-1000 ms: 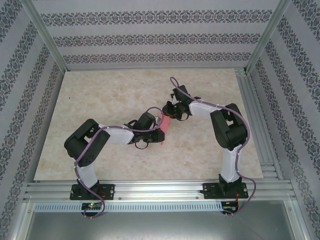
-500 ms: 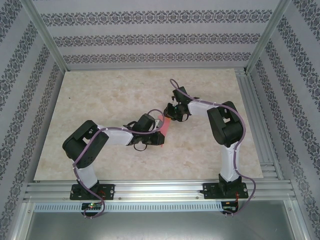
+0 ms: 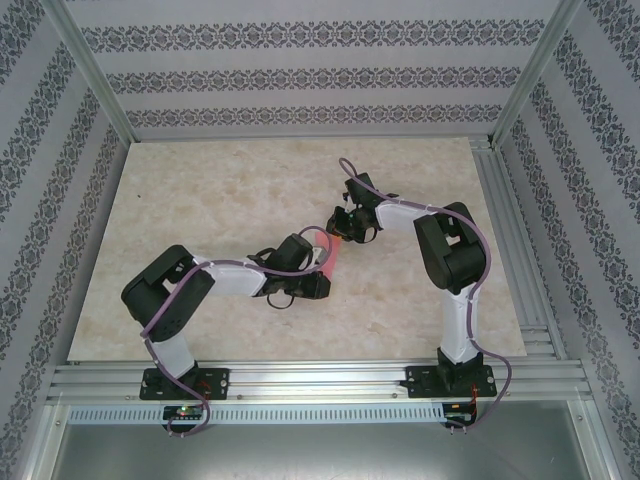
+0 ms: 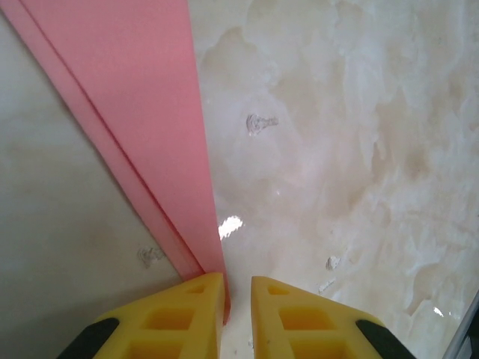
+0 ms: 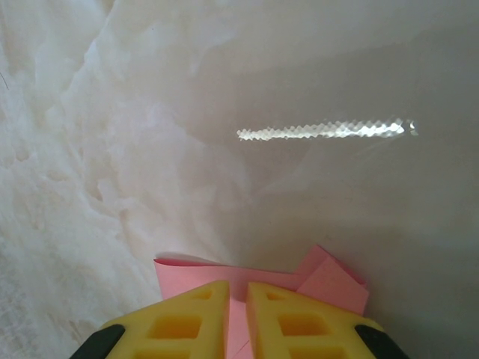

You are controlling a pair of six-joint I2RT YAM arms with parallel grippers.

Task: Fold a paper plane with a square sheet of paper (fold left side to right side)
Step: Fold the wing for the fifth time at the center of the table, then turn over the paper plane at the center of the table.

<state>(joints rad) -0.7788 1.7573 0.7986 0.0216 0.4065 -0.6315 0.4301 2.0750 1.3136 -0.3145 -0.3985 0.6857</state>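
Nearest, left gripper (image 4: pixel 236 314) pressing on the 6 o'clock end of the paper (image 3: pixel 329 256), yellow fingers (image 4: pixel 179 318) almost touching. Beyond, a narrow folded pink strip running toward 12 o'clock, near the middle of the table (image 3: pixel 200 200). Farthest, right gripper (image 5: pixel 238 314) pinched shut on the 12 o'clock end, layers bunched there.

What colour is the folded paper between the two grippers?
Pinkish-red, plain, with no print. The paper shows best in the left wrist view.
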